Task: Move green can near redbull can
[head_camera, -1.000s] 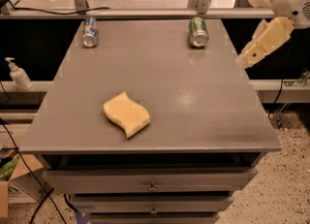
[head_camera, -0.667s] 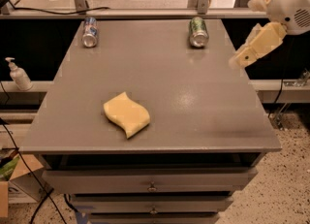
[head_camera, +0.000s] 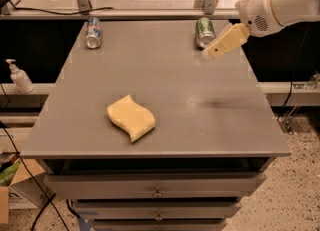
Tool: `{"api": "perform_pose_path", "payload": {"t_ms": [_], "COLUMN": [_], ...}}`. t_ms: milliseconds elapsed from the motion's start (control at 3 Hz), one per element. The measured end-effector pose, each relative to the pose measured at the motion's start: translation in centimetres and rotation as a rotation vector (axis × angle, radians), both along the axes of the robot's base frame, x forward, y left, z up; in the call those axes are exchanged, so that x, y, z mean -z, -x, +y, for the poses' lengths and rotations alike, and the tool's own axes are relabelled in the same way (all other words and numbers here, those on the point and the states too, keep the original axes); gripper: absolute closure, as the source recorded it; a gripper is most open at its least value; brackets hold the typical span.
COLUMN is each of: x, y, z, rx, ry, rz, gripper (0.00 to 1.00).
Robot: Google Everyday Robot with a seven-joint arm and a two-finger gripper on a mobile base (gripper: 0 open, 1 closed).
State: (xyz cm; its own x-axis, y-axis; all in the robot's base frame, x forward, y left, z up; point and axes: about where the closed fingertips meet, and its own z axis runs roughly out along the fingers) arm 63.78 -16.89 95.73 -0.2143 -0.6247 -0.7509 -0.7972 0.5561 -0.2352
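Grey drawer table (head_camera: 170, 82), speckled floor (head_camera: 299, 195)

Colours: small green metal can (head_camera: 204, 31) w/ white markings & silver top, slim blue-and-silver drink can (head_camera: 93, 25) w/ small red mark, pale-yellow wavy sponge (head_camera: 131, 118), plain grey tabletop (head_camera: 210, 105), cream-beige gripper (head_camera: 210, 52) just right of the green one, on white arm (head_camera: 285, 5).
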Motion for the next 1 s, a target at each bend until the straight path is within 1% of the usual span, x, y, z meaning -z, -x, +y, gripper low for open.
{"api": "perform_pose_path", "payload": {"t_ms": [333, 667, 1000], "x": [1.4, 2.3, 2.2], "y": [-4.2, -8.0, -8.3], "z": [0.2, 0.3, 0.3], "rx": [0.074, 0.123, 0.125], "ry": [-0.001, -0.016, -0.019], "rz": [-0.005, -0.002, -0.003], "gripper": [0.0, 0.0, 0.0]}}
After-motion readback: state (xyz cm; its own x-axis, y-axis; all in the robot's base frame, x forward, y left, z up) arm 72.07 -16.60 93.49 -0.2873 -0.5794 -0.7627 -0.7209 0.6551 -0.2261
